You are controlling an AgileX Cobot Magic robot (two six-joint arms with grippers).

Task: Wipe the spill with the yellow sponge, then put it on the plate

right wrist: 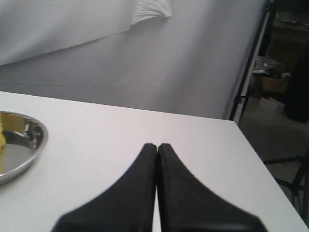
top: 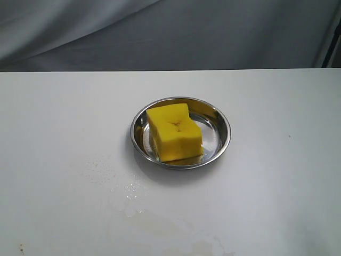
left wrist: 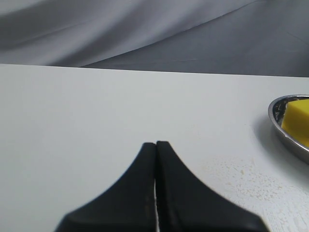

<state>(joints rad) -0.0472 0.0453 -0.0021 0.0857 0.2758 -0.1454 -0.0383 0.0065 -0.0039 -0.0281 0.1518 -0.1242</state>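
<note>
The yellow sponge (top: pixel 174 131) lies inside the steel plate (top: pixel 217 136) near the table's middle, a small brown mark on its top. No amber drop shows; only a faint wet smear (top: pixel 133 194) with tiny droplets lies in front of the plate. Neither gripper appears in the exterior view. In the left wrist view my left gripper (left wrist: pixel 156 143) is shut with nothing in it, and the plate's rim (left wrist: pixel 278 126) and sponge (left wrist: pixel 298 121) sit at the frame edge. My right gripper (right wrist: pixel 157 145) is shut and empty, with the plate (right wrist: pixel 30 145) off to one side.
The white table (top: pixel 64 117) ends at a grey cloth backdrop (top: pixel 170 32). In the right wrist view the table's side edge (right wrist: pixel 260 159) drops to a dark floor with a stand and clutter (right wrist: pixel 285 87). A tiny dark speck (top: pixel 22 248) lies at the front left.
</note>
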